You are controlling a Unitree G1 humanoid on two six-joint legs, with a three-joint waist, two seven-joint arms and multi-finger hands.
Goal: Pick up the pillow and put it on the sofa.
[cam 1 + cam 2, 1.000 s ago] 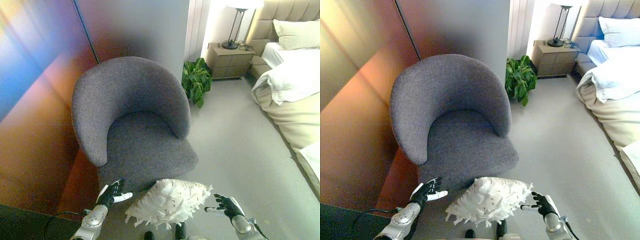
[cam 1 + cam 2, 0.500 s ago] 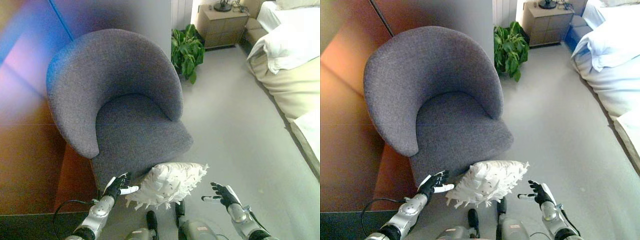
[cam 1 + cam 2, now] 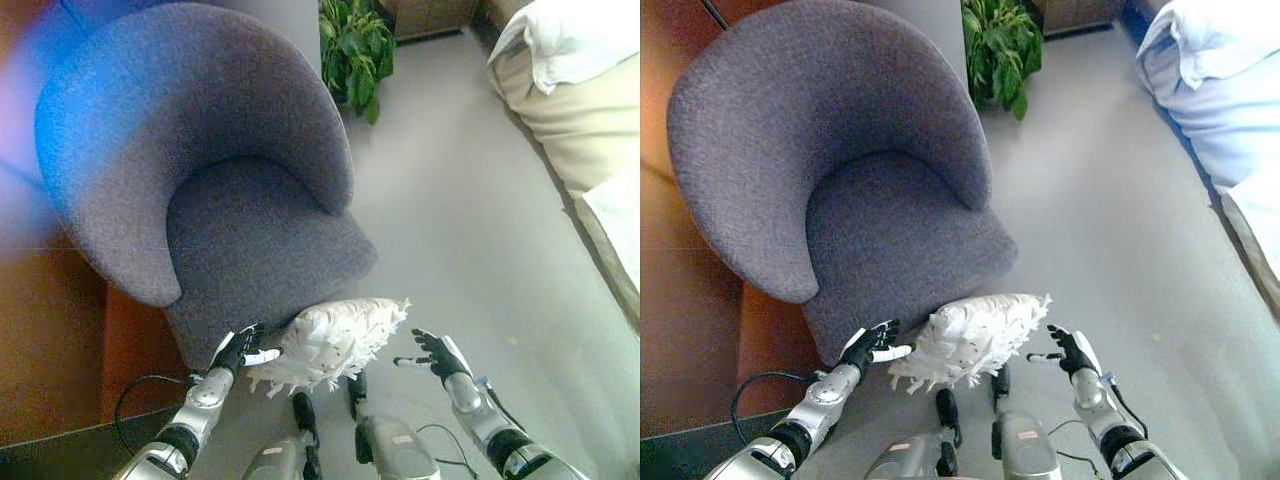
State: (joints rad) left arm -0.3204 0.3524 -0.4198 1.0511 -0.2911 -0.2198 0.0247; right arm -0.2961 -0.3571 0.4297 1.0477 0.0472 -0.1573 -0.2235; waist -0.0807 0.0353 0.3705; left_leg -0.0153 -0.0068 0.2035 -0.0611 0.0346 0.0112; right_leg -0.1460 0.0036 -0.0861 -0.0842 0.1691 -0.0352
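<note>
A white fringed pillow (image 3: 332, 340) lies on the floor against the front of a grey tub armchair (image 3: 215, 195); it also shows in the right eye view (image 3: 975, 335). My left hand (image 3: 240, 352) is open just left of the pillow, its fingertips at or near the pillow's left edge. My right hand (image 3: 432, 352) is open a short way right of the pillow, apart from it, palm turned toward it. The armchair (image 3: 850, 190) has an empty seat.
A green potted plant (image 3: 352, 50) stands behind the armchair. A bed with white bedding (image 3: 575, 60) runs along the right side. A brown wooden wall panel (image 3: 680, 330) is at the left. Grey carpet (image 3: 460, 220) lies between chair and bed.
The camera has tilted down and nearer, so the whole scene has shifted. The left hand has moved in a little toward the pillow's side. The pillow lies where it was.
</note>
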